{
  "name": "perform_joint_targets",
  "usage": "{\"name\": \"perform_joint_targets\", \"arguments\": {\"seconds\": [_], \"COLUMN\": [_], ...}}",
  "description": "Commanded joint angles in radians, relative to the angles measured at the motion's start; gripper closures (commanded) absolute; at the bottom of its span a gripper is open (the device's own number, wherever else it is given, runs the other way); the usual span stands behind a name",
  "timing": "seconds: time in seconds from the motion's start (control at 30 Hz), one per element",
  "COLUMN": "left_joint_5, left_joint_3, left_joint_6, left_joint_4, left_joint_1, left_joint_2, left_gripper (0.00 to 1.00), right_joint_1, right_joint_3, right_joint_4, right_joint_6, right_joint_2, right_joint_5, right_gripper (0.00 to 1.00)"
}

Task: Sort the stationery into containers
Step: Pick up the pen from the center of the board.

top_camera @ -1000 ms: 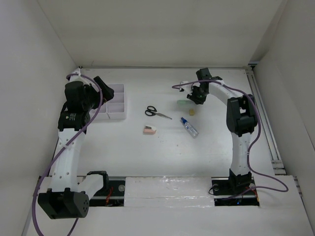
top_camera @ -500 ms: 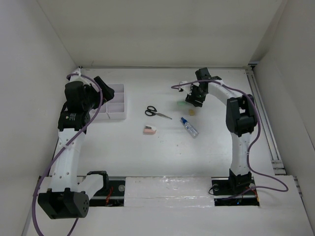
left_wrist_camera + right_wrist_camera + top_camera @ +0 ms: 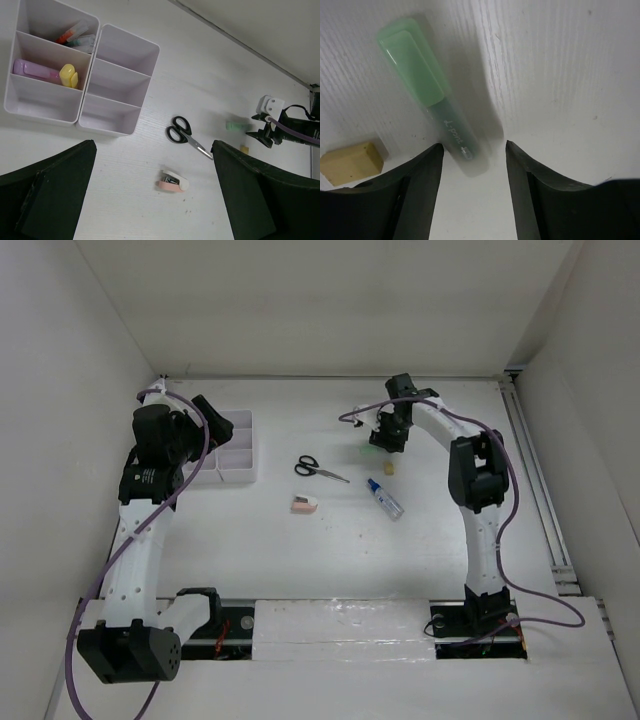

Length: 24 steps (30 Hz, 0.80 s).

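Black right gripper [image 3: 472, 148] hangs half open and empty, well right of the tray [image 3: 236, 478]; only the dark end of the green highlighter [image 3: 427, 95] lies between its tips, slanted, cap beyond. Closing on so little could pivot or squirt it out. Left gripper [image 3: 153, 147], by the tray, gapes empty.

The organiser tray [image 3: 238, 462] sits at the far left of the white surface [image 3: 300, 560], under the left tool [image 3: 211, 417]. Scissors [image 3: 320, 469], stapler [image 3: 304, 505] and blue-capped tube [image 3: 384, 497] lie mid-surface, apart. The right tool [image 3: 386, 436] hangs above a faint green highlighter [image 3: 369, 450], beside a small yellow block [image 3: 390, 468].
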Motion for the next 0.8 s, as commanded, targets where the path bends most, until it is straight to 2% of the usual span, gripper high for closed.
{"name": "perform_joint_targets", "arguments": {"seconds": [0.0, 0.03, 0.13, 0.17, 0.27, 0.3, 0.37, 0.4, 0.5, 0.53, 0.6, 0.67, 0.77], "left_joint_5": [0.016, 0.016, 0.016, 0.016, 0.016, 0.016, 0.016, 0.016, 0.016, 0.016, 0.016, 0.016, 0.016], "left_joint_3": [0.005, 0.005, 0.005, 0.005, 0.005, 0.005, 0.005, 0.005, 0.005, 0.005, 0.005, 0.005, 0.005], "left_joint_6": [0.011, 0.011, 0.011, 0.011, 0.011, 0.011, 0.011, 0.011, 0.011, 0.011, 0.011, 0.011, 0.011], "left_joint_4": [0.038, 0.038, 0.038, 0.038, 0.038, 0.038, 0.038, 0.038, 0.038, 0.038, 0.038, 0.038, 0.038], "left_joint_1": [0.002, 0.002, 0.002, 0.002, 0.002, 0.002, 0.002, 0.002, 0.002, 0.002, 0.002, 0.002, 0.002], "left_joint_2": [-0.005, -0.005, -0.005, -0.005, -0.005, -0.005, -0.005, -0.005, -0.005, -0.005, -0.005, -0.005, -0.005], "left_gripper": [0.0, 0.0, 0.0, 0.0, 0.0, 0.0, 0.0, 0.0, 0.0, 0.0, 0.0, 0.0, 0.0], "right_joint_1": [0.031, 0.031, 0.031, 0.031, 0.031, 0.031, 0.031, 0.031, 0.031, 0.031, 0.031, 0.031, 0.031], "right_joint_3": [0.039, 0.048, 0.048, 0.048, 0.039, 0.028, 0.028, 0.018, 0.008, 0.008, -0.002, -0.002, 0.031], "right_joint_4": [-0.043, -0.043, -0.052, -0.052, -0.052, -0.052, -0.052, -0.052, -0.043, -0.043, -0.043, -0.043, -0.052], "right_joint_6": [-0.033, -0.033, -0.033, -0.033, -0.033, -0.033, -0.033, -0.033, -0.033, -0.033, -0.033, -0.033, -0.02], "right_joint_2": [0.023, 0.023, 0.023, 0.023, 0.023, 0.014, 0.014, 0.014, 0.005, 0.005, -0.004, -0.004, 0.005], "right_joint_5": [-0.011, -0.011, -0.011, -0.011, -0.011, -0.011, -0.011, -0.011, -0.022, -0.022, -0.031, -0.046, -0.086], "right_gripper": [0.41, 0.41, 0.51, 0.58, 0.67, 0.74, 0.74, 0.79, 0.84, 0.92, 0.94, 1.0, 1.0]}}
